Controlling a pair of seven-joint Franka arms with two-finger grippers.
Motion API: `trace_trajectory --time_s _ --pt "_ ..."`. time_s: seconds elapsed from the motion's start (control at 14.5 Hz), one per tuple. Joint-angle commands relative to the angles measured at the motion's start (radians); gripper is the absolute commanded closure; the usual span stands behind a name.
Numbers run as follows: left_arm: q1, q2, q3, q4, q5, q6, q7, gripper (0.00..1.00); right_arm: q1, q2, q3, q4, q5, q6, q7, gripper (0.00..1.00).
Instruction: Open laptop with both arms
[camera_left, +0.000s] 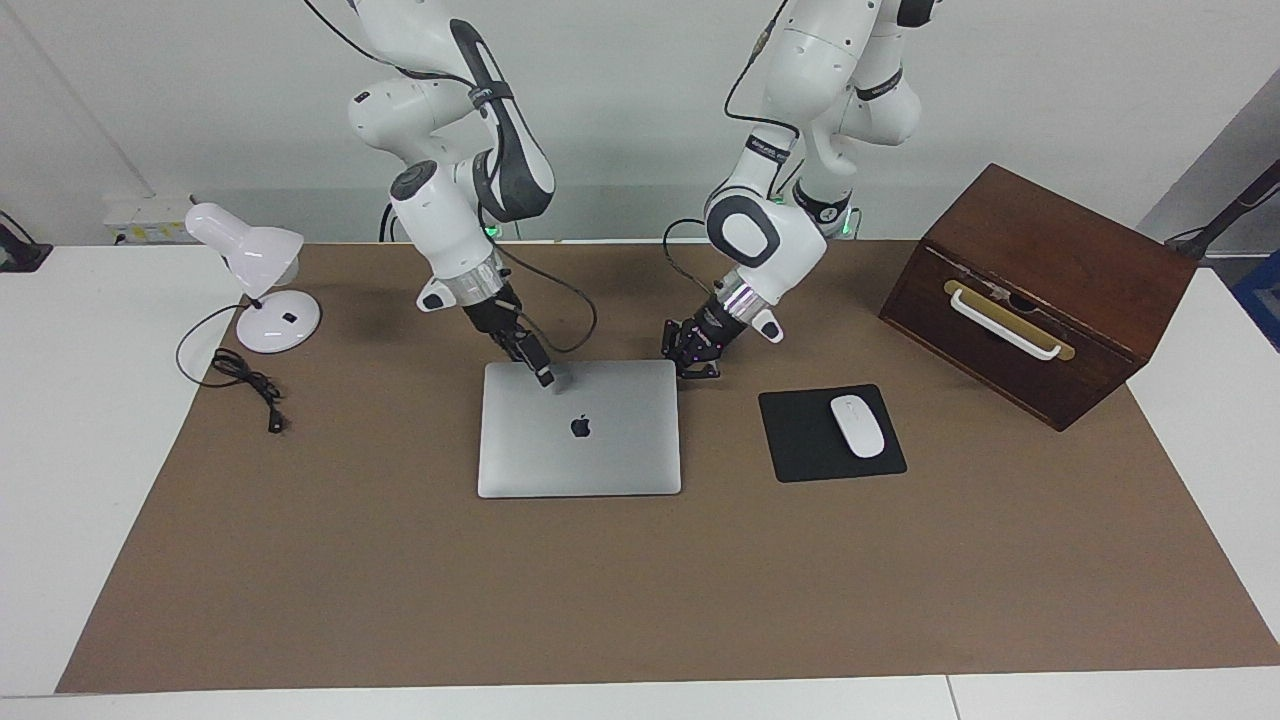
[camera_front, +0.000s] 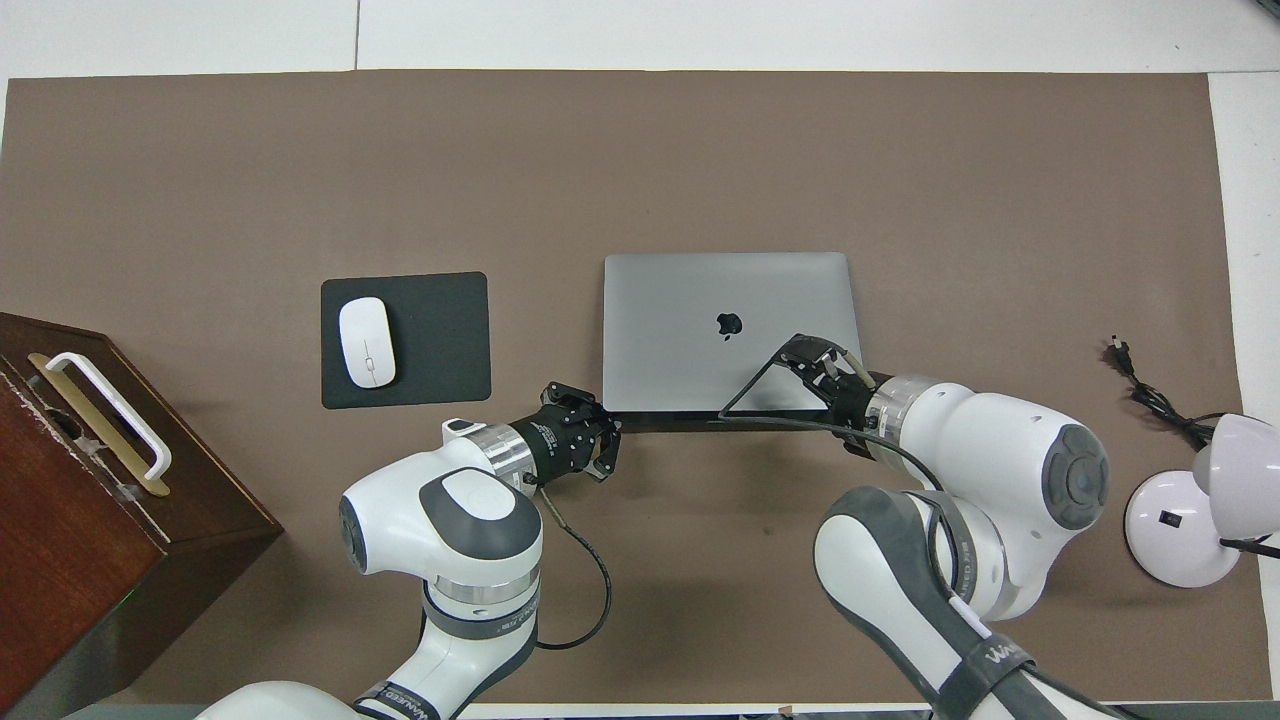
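The silver-grey laptop (camera_left: 580, 450) (camera_front: 700, 300) stands on the brown mat with its lid partly raised, logo up. My right gripper (camera_left: 543, 377) (camera_front: 797, 352) comes down slantwise over the lid close to the edge nearest the robots, on the right arm's half; its fingertips are wide apart and over the lid. My left gripper (camera_left: 697, 368) (camera_front: 606, 447) is low over the mat, shut, right against the laptop's corner nearest the robots at the left arm's end. I cannot tell whether it touches the edge.
A black mouse pad (camera_left: 800, 440) with a white mouse (camera_left: 858, 426) lies beside the laptop toward the left arm's end. A brown wooden box (camera_left: 1040, 290) stands farther along that end. A white desk lamp (camera_left: 262, 270) and its loose cable (camera_left: 250, 385) are at the right arm's end.
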Motion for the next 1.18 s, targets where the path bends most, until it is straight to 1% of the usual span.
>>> trace_trajectory --time_s 0.0,1.11 --pt "-0.005 0.046 0.01 0.021 -0.028 0.027 0.037 1.0 0.001 0.045 -0.008 0.068 0.045 0.022 -0.055 0.0" --pt "-0.008 0.046 0.01 0.021 -0.026 0.028 0.063 1.0 0.001 0.111 -0.008 0.235 0.105 0.022 -0.076 0.0"
